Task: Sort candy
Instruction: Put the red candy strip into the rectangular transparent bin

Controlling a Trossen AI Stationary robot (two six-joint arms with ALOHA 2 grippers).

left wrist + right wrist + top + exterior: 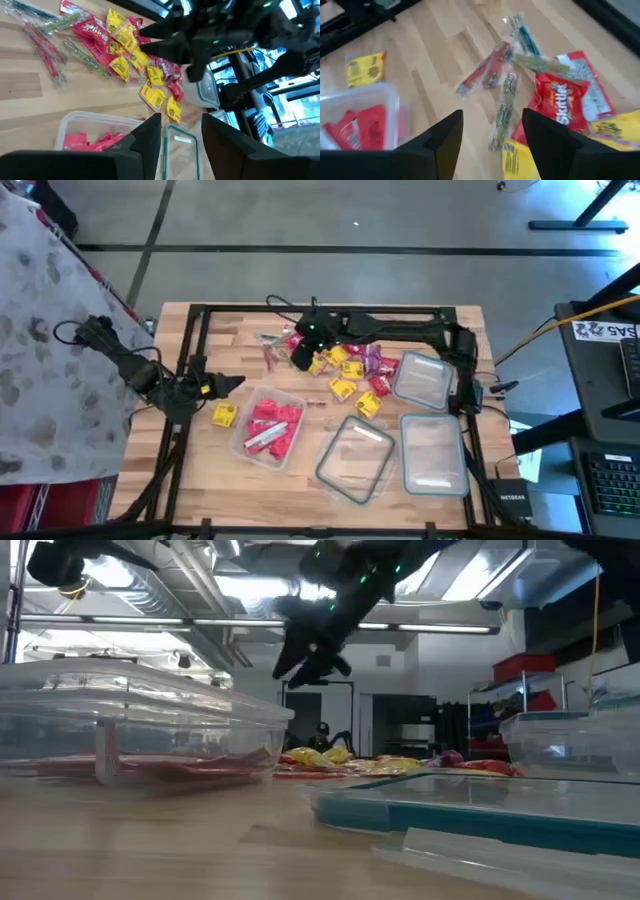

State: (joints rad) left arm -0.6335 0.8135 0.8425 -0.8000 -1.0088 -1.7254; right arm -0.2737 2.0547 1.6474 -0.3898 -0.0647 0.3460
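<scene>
The candy lies in a loose pile at the table's far middle: yellow, red and purple packets and long clear stick wrappers. One yellow packet lies alone at the left. A clear container beside it holds red packets. My right gripper hangs open above the pile's left edge, over the sticks, with nothing between its fingers. My left gripper is open at the table's left, just beyond the lone yellow packet, and also holds nothing.
Three clear containers hold nothing: one at the near middle, one at the near right, one right of the pile. The right arm reaches along the table's far side. Bare wood shows at the near left.
</scene>
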